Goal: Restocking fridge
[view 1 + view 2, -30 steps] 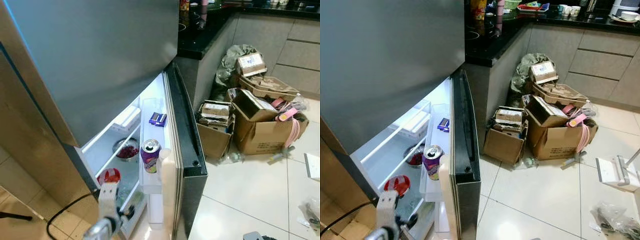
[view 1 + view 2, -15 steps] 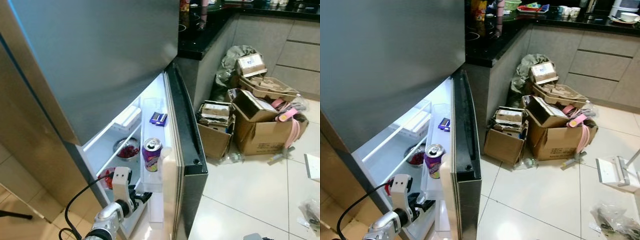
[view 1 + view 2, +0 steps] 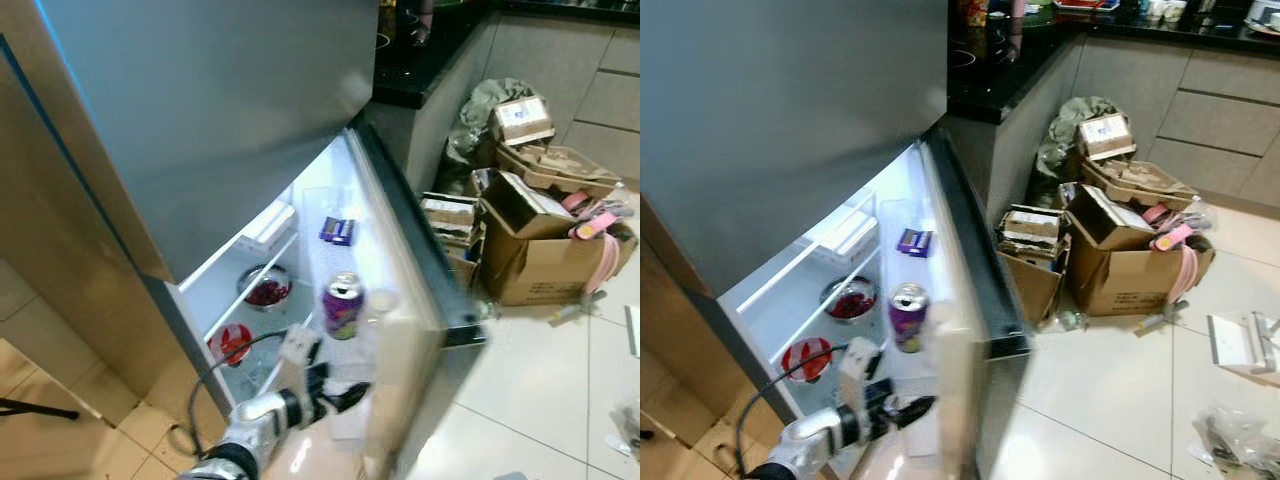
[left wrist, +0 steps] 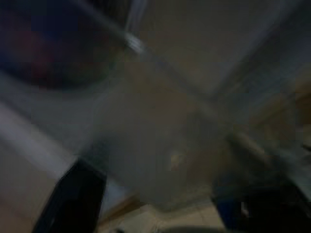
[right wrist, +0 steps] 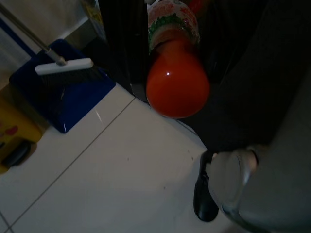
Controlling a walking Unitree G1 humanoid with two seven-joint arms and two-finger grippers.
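Left eye view: left gripper [image 3: 345,397] now further forward than half a second ago, reaching low against the open fridge door [image 3: 415,330], black fingers wide apart around nothing visible. Whole scene shifted sideways since then, a move of the camera. Purple can [image 3: 342,306] upright on the door shelf [image 3: 335,255] just above the gripper, silver top with pull tab, bright printed side. Small dark blue packet [image 3: 337,230] further along the same shelf. Inside the cabinet, beyond the left arm, a bowl of red fruit [image 3: 264,291] and a red-topped container [image 3: 232,341] on the same shelf. Door edge blurred and very near the fingers; little room between shelf and door. Right wrist view: orange bottle [image 5: 177,80] pinched by the right gripper, hanging over pale floor tiles [image 5: 97,170] beside a blue dustpan [image 5: 63,90].
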